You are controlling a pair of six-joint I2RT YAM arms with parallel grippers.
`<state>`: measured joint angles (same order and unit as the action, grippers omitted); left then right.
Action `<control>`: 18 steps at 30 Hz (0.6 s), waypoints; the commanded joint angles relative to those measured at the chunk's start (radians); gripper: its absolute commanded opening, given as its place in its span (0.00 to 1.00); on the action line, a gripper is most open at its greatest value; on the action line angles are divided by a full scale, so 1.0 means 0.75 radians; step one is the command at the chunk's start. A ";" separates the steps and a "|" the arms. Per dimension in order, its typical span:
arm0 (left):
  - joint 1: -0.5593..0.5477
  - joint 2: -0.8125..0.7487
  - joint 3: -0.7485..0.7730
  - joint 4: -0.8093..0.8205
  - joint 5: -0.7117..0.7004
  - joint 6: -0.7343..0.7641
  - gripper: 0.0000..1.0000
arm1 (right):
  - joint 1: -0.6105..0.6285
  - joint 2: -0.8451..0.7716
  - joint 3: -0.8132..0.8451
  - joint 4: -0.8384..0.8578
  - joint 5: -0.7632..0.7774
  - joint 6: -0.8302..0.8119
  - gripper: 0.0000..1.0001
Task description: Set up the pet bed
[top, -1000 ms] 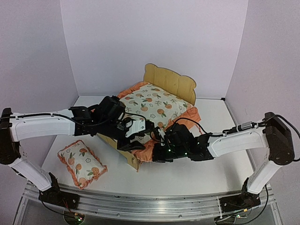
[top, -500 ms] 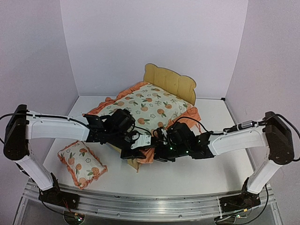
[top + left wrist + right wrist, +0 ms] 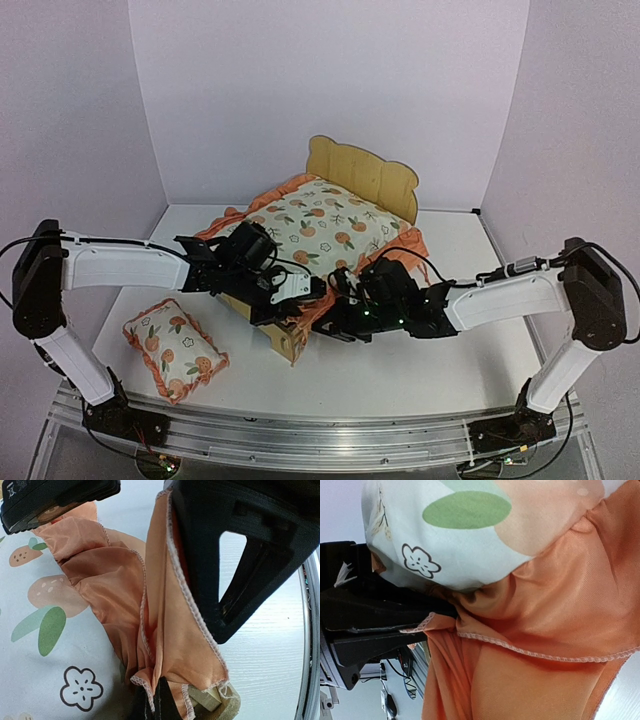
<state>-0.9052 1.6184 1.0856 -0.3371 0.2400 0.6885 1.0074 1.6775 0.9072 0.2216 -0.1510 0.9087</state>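
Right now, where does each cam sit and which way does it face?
Top external: above and behind the bases, looking down and forward over the table; both arms show whole, left gripper and right gripper meeting at the foot of the pet bed.
Left wrist: on the left wrist, looking past its dark fingers at the orange ruffle of the cushion.
Right wrist: on the right wrist, pressed close to that ruffle; a dark finger at left.
Shared: both wrist views show ruffle and fruit print.

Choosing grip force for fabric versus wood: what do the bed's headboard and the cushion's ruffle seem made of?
The headboard looks like light plywood, matte and unpainted, with a cut scalloped edge. The ruffle: thin orange fabric, possibly satin-like synthetic, given its slight sheen, soft folds and stitched hem.
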 commanded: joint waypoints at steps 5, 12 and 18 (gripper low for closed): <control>0.098 -0.097 -0.147 -0.036 -0.104 0.170 0.00 | -0.002 -0.188 -0.062 -0.248 0.037 -0.030 0.00; 0.096 -0.132 -0.021 -0.127 0.120 0.035 0.00 | 0.000 -0.133 -0.039 -0.193 0.032 -0.035 0.00; 0.106 -0.064 0.091 -0.185 0.170 -0.076 0.00 | 0.001 0.010 -0.048 -0.059 0.023 -0.019 0.00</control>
<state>-0.8682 1.5561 1.0860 -0.3672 0.3894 0.7004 1.0153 1.6218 0.8938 0.2077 -0.1394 0.8916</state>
